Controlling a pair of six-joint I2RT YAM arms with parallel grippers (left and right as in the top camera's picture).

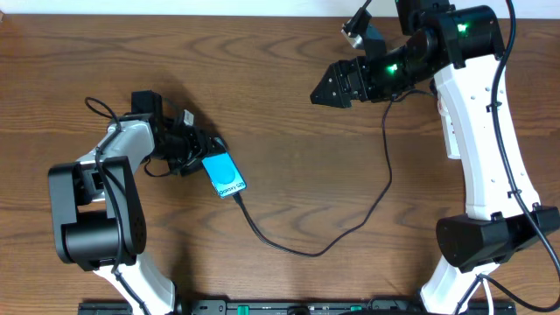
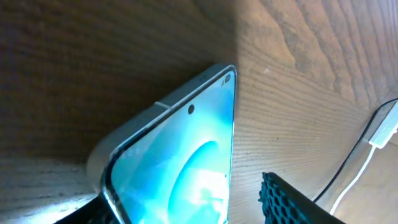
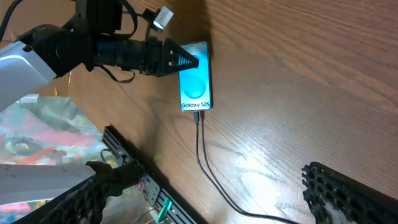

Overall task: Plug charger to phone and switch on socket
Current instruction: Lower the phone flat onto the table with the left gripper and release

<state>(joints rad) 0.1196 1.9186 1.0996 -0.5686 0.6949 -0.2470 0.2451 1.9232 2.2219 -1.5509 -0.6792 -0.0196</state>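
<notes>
The phone lies flat left of the table's middle, teal screen up, "Galaxy S25" band at its near end. The charger cable ends in a black plug tip that sits in the phone's near end. From there it loops right and up toward the right arm. My left gripper is open and straddles the phone's far end; its right finger stands apart from the phone's edge. My right gripper is open, empty and raised at the back right. A white piece beside the right arm may be the socket; it is mostly hidden.
A black metal rail runs along the table's front edge and also shows in the right wrist view. The right arm's white link stretches over the table's right side. A small white connector hangs on the left arm's cable.
</notes>
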